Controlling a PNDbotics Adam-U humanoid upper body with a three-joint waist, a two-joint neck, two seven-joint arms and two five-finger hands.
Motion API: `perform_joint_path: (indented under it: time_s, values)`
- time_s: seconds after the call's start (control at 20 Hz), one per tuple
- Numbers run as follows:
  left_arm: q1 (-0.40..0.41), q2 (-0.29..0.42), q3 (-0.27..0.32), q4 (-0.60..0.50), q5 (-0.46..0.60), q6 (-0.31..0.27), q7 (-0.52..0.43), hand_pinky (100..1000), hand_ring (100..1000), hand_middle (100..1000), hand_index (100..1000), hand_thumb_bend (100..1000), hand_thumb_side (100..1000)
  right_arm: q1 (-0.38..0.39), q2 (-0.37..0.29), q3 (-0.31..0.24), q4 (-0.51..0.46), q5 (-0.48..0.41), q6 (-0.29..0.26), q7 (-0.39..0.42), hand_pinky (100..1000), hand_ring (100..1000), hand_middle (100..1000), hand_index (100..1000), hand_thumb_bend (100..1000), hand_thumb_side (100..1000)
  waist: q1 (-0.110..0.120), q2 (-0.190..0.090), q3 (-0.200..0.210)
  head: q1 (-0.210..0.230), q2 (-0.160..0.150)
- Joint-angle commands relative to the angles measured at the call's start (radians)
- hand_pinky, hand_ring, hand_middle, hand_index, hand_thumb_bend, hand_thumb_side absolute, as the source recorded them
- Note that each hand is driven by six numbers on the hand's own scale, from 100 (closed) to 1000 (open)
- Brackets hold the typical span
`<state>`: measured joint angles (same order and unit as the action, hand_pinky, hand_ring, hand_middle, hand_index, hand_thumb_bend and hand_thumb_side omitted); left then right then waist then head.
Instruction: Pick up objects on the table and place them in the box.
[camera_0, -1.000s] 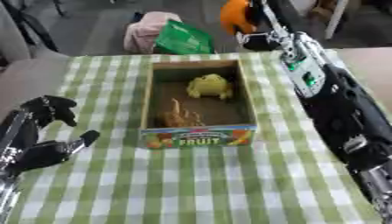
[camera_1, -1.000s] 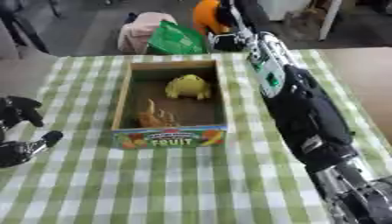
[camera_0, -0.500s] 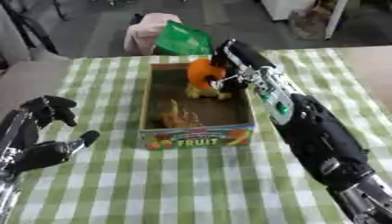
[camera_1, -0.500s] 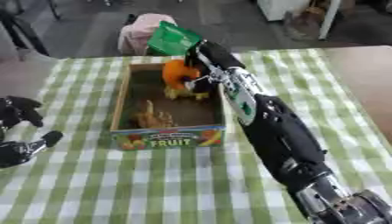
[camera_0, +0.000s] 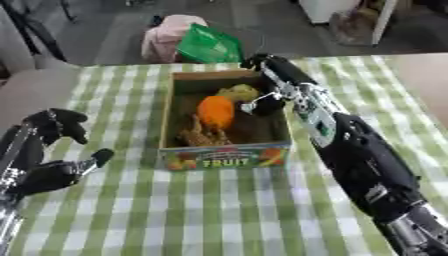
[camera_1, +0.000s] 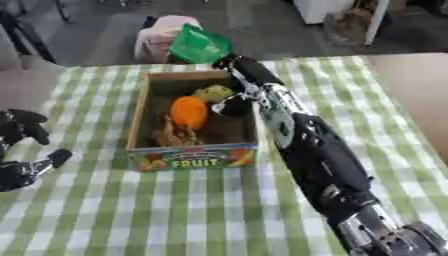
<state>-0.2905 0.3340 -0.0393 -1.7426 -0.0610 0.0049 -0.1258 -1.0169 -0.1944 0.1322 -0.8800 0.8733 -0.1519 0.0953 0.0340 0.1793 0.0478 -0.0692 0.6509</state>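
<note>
A cardboard box (camera_0: 223, 155) with a "FRUIT" label on its front wall stands in the middle of the green checked table. Inside it lie an orange round object (camera_0: 215, 112), a yellow-green object (camera_0: 238, 92) at the back and a brown object (camera_0: 197, 137) at the front. My right hand (camera_0: 267, 104) is at about rim height over the box's right wall, just right of the orange object, fingers relaxed and not wrapped round it. My left hand (camera_0: 48, 165) hovers open at the lower left, fingers toward the box, holding nothing.
My right forearm (camera_0: 350, 150) runs from the lower right across the table's right side to the box. A green bag (camera_0: 208, 47) and a pink bundle (camera_0: 171, 35) sit beyond the far edge. Checked cloth (camera_0: 219, 210) covers the near table.
My right hand brought the orange object from above the far edge down into the box. The object now lies in the box, apart from the hand. The left hand has stayed put.
</note>
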Motion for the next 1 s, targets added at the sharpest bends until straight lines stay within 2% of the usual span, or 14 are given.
perform_joint_path:
  time_s: [0.05,0.15,0.4,0.5,0.65,0.8,1.0]
  values:
    - [-0.005,0.015,0.013,-0.018,0.002,0.000,0.007,704,491,463,651,643,100,-0.006,-0.063,-0.015,-0.115,-0.085,0.007,-0.004,706,780,754,841,442,163,-0.003,-0.017,-0.004,0.009,-0.003]
    - [-0.002,0.016,0.015,-0.018,0.002,0.000,0.010,704,491,463,651,642,100,0.015,-0.099,-0.021,-0.197,-0.159,0.024,-0.030,686,759,722,822,363,107,-0.006,-0.017,-0.009,0.015,-0.002]
    - [0.004,0.016,0.021,-0.017,0.003,-0.001,0.024,704,497,469,649,640,100,0.104,-0.200,-0.043,-0.415,-0.417,0.107,-0.142,637,698,639,776,103,100,-0.013,-0.011,-0.020,0.031,0.002]
    - [0.007,0.015,0.023,-0.018,0.005,-0.001,0.031,704,499,471,648,639,100,0.158,-0.234,-0.059,-0.502,-0.515,0.143,-0.198,628,682,620,764,100,100,-0.017,-0.009,-0.025,0.038,0.004]
    - [0.013,0.012,0.027,-0.020,0.008,-0.003,0.042,704,503,476,647,636,100,0.243,-0.252,-0.091,-0.606,-0.600,0.178,-0.258,626,679,613,761,100,121,-0.020,-0.006,-0.034,0.050,0.010]
    - [0.021,0.009,0.028,-0.021,0.015,-0.004,0.054,704,512,485,646,630,100,0.332,-0.241,-0.131,-0.686,-0.654,0.195,-0.294,627,681,614,762,100,139,-0.020,-0.008,-0.047,0.061,0.023]
    - [0.042,0.001,0.030,-0.021,0.023,-0.004,0.069,705,521,496,643,611,100,0.433,-0.218,-0.164,-0.752,-0.674,0.201,-0.308,630,688,617,763,100,140,-0.022,-0.021,-0.062,0.079,0.049]
